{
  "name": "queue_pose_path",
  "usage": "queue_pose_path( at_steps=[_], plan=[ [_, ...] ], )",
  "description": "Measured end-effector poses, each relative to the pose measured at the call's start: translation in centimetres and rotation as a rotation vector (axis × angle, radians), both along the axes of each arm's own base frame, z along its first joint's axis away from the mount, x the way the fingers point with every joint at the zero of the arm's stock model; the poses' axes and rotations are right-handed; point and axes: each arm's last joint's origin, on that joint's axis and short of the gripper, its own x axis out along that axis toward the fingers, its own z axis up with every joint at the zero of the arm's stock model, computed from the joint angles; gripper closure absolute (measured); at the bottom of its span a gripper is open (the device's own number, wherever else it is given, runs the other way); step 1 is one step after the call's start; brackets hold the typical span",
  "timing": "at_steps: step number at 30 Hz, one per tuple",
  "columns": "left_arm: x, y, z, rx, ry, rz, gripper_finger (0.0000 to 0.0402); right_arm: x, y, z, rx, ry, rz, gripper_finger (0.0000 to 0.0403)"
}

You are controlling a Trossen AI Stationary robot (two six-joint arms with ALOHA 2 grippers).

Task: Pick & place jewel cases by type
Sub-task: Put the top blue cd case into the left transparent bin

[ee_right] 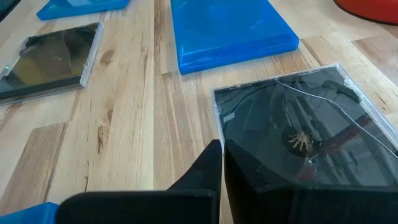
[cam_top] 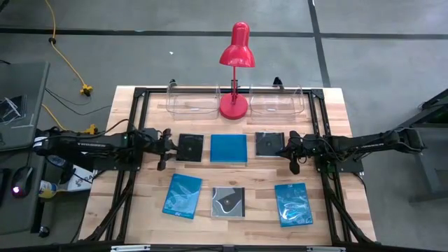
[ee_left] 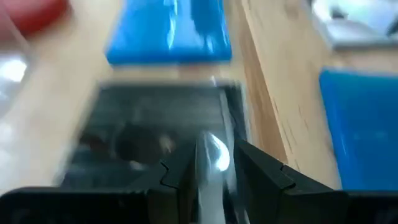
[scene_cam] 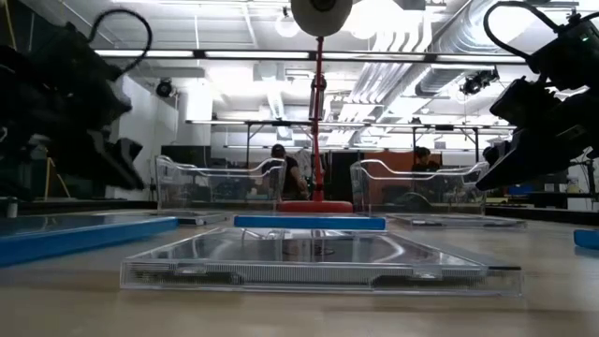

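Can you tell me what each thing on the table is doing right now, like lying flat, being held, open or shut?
Left pincer: part open at the edge of the left black case.
Left black case: lying flat.
Right pincer: shut, holding nothing, beside the right black case.
Right black case: lying flat.
Plain blue case: lying flat.
Two patterned blue cases: lying flat.
Swirl case: lying flat.
Clear trays: empty.
Red lamp: standing upright.
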Motion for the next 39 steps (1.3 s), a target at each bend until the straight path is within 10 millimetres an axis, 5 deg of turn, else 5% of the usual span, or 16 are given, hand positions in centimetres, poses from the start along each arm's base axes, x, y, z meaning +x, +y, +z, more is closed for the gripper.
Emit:
queue_pose_path(
  at_steps=[39],
  plan=[
    [0.03, 0.19, -0.72, 0.023, 0.077, 0.056, 0.0296, 0.0, 0.0, 0.0, 0.0, -0.001, 0.0, 0.0402]
  ],
)
